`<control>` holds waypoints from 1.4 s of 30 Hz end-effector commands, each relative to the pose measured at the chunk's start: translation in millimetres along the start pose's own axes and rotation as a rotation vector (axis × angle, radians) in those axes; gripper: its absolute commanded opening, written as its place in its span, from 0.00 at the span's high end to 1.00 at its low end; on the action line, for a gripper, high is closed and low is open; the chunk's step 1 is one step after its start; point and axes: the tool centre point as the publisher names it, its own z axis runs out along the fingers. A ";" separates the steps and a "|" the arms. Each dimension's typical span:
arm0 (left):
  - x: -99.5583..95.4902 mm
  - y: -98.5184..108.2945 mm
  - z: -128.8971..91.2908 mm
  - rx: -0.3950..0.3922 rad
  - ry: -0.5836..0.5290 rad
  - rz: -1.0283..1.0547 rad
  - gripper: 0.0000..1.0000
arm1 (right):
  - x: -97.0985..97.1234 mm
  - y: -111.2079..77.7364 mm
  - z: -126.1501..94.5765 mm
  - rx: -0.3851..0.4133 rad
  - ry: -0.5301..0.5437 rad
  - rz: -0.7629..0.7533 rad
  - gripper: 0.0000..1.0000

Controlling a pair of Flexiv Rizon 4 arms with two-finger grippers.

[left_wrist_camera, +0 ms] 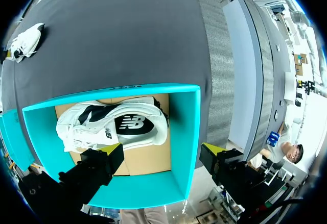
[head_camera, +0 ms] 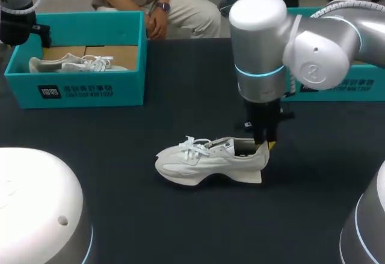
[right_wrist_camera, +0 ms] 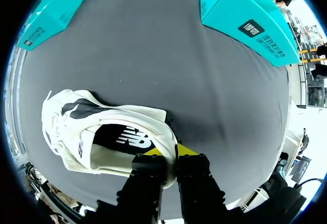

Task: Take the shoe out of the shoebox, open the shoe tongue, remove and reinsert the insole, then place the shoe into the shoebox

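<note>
A white shoe (head_camera: 210,162) lies on its sole in the middle of the dark table, toe toward my left; the right wrist view shows it (right_wrist_camera: 102,137) from above, with its dark insole. My right gripper (head_camera: 267,144) (right_wrist_camera: 170,152) is shut on the shoe's heel collar, one finger inside and one outside. The teal shoebox (head_camera: 78,86) stands at the far left with a second white shoe (head_camera: 78,64) (left_wrist_camera: 112,124) lying in it. My left gripper (left_wrist_camera: 163,150) hangs open above the box's wall (left_wrist_camera: 189,132), holding nothing.
Another teal box (head_camera: 355,86) (right_wrist_camera: 245,20) stands at the far right behind my right arm. The white bases of my arms (head_camera: 36,210) fill the near corners. Bare dark table lies around the shoe.
</note>
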 end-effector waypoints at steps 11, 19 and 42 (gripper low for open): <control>0.3 -0.4 0.0 -0.001 0.000 0.001 0.00 | 3.2 2.3 15.7 0.014 0.008 0.023 1.00; 0.3 -0.4 0.0 -0.001 0.000 0.001 0.00 | -1.2 0.7 8.3 0.006 0.011 0.027 0.51; 0.3 -0.4 0.0 -0.001 0.000 0.001 0.00 | -22.7 4.2 -114.1 -0.368 0.126 -0.960 0.00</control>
